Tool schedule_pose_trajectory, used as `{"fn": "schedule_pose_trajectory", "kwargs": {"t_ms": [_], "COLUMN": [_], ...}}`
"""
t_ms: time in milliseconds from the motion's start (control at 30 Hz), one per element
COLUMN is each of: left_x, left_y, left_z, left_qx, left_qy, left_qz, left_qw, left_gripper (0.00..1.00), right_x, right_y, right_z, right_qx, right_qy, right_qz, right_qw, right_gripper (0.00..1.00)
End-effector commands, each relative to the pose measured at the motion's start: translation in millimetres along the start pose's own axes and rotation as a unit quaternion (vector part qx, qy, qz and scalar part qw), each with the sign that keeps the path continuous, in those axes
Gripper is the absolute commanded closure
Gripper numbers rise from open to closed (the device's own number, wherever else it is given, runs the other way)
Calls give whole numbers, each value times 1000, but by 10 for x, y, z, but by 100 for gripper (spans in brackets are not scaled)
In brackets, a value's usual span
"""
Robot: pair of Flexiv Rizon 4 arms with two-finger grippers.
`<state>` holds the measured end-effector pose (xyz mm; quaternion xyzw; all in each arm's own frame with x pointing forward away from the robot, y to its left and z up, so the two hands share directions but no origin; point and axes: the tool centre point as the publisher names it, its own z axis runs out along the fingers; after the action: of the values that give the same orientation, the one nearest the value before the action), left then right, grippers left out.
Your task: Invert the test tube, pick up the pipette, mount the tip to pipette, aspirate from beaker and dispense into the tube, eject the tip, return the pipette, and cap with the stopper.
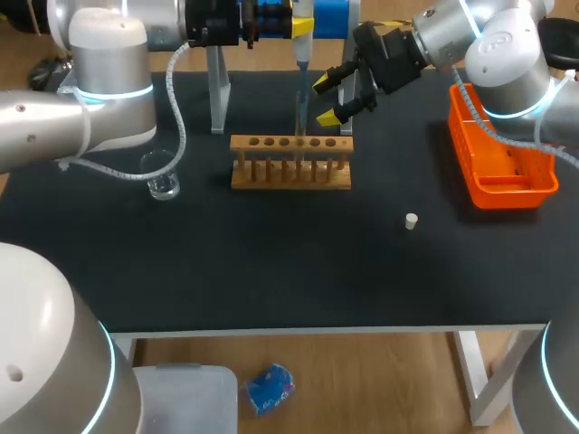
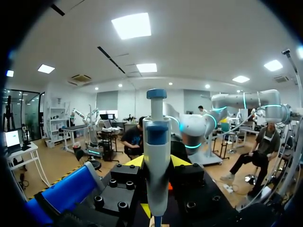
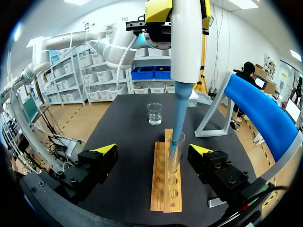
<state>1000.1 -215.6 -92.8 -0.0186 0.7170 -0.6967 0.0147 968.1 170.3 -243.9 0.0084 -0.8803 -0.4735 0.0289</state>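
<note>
— What has your left claw (image 2: 156,164) got?
— The pipette (image 2: 156,142); my yellow tips pinch its body from both sides; it hangs upright at the top middle of the head frame, over the rack (image 1: 289,165).
— And its tip?
— The blue tip (image 3: 179,111) is on; its end sits inside the mouth of the tube (image 3: 174,153); the tube stands upright in the rack.
— Your right claw (image 1: 331,99)?
— Wide open, holding nothing; it comes in from the upper right and hovers just right of the pipette; in its own view the tube stands ahead of it, between the fingers, touching neither.
— The beaker (image 1: 163,177)?
— Left of the rack, near it, on the black table (image 1: 271,271); it is clear glass; whether there is liquid in it I cannot tell.
— The stopper (image 1: 411,221)?
— It lies alone right of centre, well apart from the rack; an orange basket (image 1: 507,194) sits at the right edge.
</note>
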Motion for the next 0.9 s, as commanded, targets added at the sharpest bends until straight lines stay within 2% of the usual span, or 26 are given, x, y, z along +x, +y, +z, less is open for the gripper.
{"fn": "schedule_pose_trajectory", "kwargs": {"t_ms": [33, 600, 900], "left_x": [-4, -2, -2], "left_y": [-7, -12, -12], "left_z": [12, 12, 12], "left_qx": [0, 0, 0], "left_qy": [-4, -7, -7], "left_qz": [1, 2, 2], "left_qw": [1000, 1000, 1000], "left_gripper": [100, 100, 100], "right_x": [3, 3, 2], "right_y": [5, 5, 134], "right_z": [-14, -14, -594], "right_qx": [2, 2, -21], "right_qy": [1, 1, -27], "right_qz": [0, 0, -18], "right_qw": [1000, 1000, 999], "right_gripper": [0, 0, 0]}}
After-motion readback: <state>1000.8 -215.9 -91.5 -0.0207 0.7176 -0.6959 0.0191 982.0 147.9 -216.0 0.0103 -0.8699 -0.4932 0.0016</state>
